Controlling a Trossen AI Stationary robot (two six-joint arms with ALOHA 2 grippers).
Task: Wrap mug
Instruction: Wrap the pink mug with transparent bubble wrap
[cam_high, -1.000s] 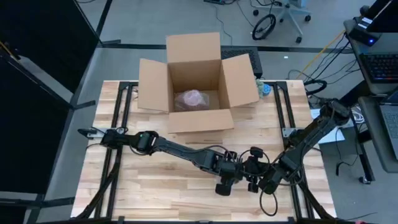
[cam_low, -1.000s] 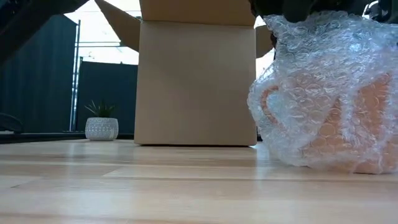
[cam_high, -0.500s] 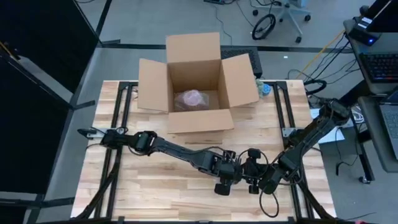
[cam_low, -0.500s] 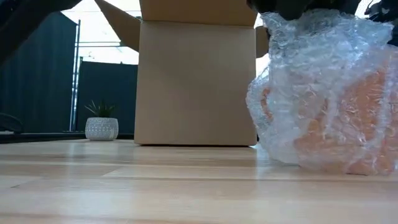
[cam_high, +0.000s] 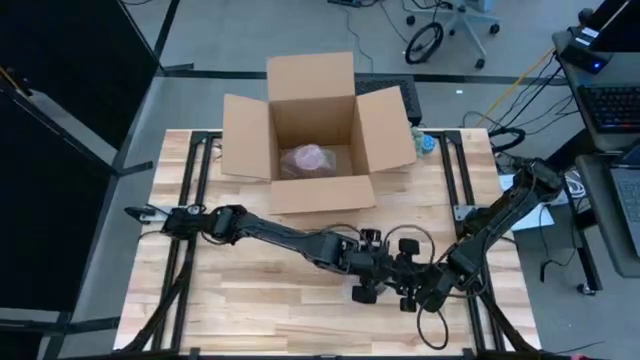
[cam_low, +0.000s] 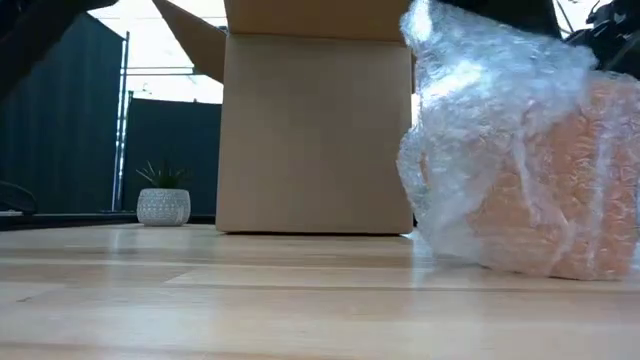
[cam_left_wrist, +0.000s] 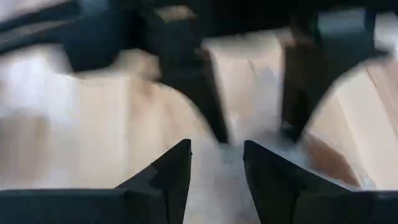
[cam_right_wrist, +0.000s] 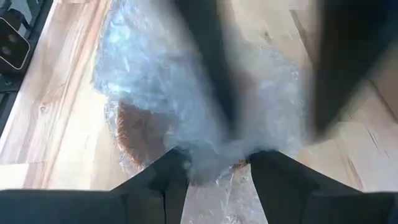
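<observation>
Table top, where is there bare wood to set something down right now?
The table's near left corner, in front of the left arm, is bare, and so is the strip left of the box. Near right is crowded: the left tool and right tool meet over the bubble-wrapped mug.

Pale wooden bench (cam_high: 240, 290); on it an open cardboard box (cam_high: 315, 135), a bubble-wrapped mug (cam_low: 530, 170), a small potted plant (cam_low: 163, 200).

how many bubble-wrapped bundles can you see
2. One bubble-wrapped mug sits on the table's near side, under both grippers. A second wrapped bundle lies inside the open cardboard box at the far side. More could be hidden behind the box walls.
</observation>
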